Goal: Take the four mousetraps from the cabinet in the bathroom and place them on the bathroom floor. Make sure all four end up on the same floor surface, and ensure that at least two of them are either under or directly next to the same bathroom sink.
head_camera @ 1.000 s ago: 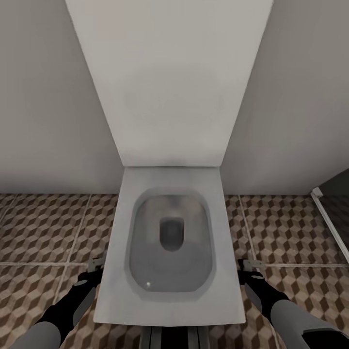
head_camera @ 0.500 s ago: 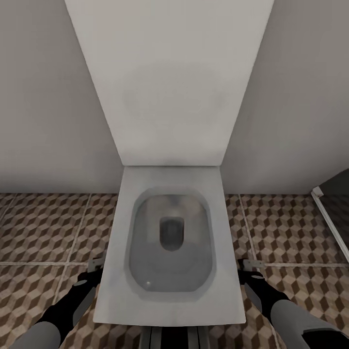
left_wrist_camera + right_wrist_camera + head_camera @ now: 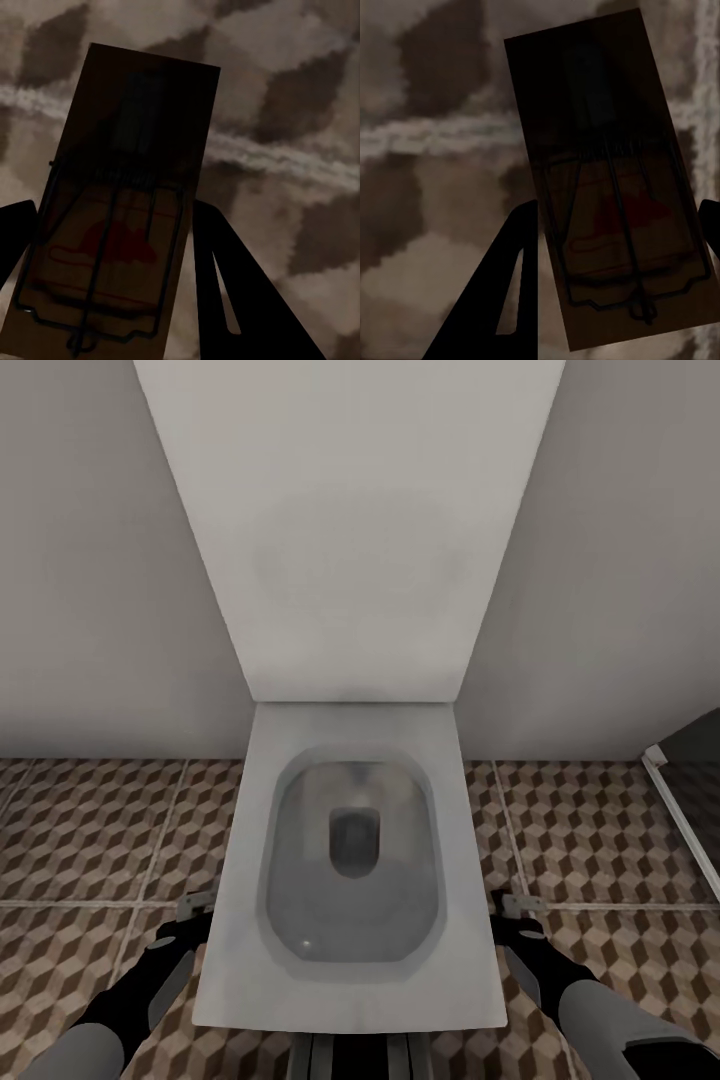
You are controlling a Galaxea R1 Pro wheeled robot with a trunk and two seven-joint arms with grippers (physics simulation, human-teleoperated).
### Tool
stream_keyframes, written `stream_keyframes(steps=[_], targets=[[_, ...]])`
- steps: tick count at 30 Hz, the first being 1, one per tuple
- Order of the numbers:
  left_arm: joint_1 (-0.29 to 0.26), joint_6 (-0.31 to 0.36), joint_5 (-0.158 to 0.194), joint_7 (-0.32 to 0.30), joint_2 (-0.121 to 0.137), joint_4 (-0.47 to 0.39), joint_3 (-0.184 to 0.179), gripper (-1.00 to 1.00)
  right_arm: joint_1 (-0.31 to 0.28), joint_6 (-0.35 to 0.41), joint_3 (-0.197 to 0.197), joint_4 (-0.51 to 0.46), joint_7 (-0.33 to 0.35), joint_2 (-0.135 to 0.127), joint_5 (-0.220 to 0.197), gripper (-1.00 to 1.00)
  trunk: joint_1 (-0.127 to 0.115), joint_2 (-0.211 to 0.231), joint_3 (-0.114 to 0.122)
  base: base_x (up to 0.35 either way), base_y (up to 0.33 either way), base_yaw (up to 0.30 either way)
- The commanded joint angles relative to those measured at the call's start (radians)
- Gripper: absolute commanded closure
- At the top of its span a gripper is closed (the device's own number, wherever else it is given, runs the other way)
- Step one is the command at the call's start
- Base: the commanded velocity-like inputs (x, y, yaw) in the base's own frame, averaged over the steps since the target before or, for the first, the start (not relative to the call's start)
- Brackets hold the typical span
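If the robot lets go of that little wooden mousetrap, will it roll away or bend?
Probably neither. The mousetrap in the left end effector is a flat rectangular board, so it should land flat on the tiled floor and stay. It looks stiff, not floppy. Its thin wire parts could catch or snap shut if bumped.

A toilet (image 3: 350, 860) blocks the middle; open bathroom floor (image 3: 90, 830) flanks it.

We see bathroom floor (image 3: 90, 830): large square tiles, brown-beige-white cube pattern, pale grout lines. White toilet (image 3: 350, 860) stands over it at centre, back against grey wall. Dark frame with pale edge (image 3: 690, 810) meets floor at far right. In wrist views, same tiling (image 3: 300, 112) appears blurred, grout line crossing.
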Motion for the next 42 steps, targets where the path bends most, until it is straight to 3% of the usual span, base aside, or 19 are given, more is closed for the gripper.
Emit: stream_keyframes(steps=[1, 8, 16, 42], targets=[[0.000, 0.005, 0.005, 0.009, 0.001, -0.002, -0.007, 1.00, 0.000, 0.001, 0.009, 0.000, -0.005, -0.001, -0.011, 1.00, 0.000, 0.000, -0.001, 0.000, 0.000, 0.000], [0.000, 0.005, 0.004, 0.009, 0.000, -0.002, -0.004, 1.00, 0.000, -0.001, 0.009, 0.001, -0.005, 0.000, -0.011, 1.00, 0.000, 0.000, -0.001, 0.000, 0.000, 0.000], [0.000, 0.005, 0.004, 0.009, 0.000, -0.002, -0.003, 1.00, 0.000, -0.001, 0.009, 0.001, -0.005, 0.000, -0.011, 1.00, 0.003, -0.002, -0.032, 0.000, 0.000, 0.000], [0.000, 0.005, 0.004, 0.010, 0.002, -0.001, -0.002, 1.00, 0.000, -0.001, 0.009, 0.001, -0.005, -0.002, -0.011, 1.00, 0.003, -0.002, -0.032, 0.000, 0.000, 0.000]])
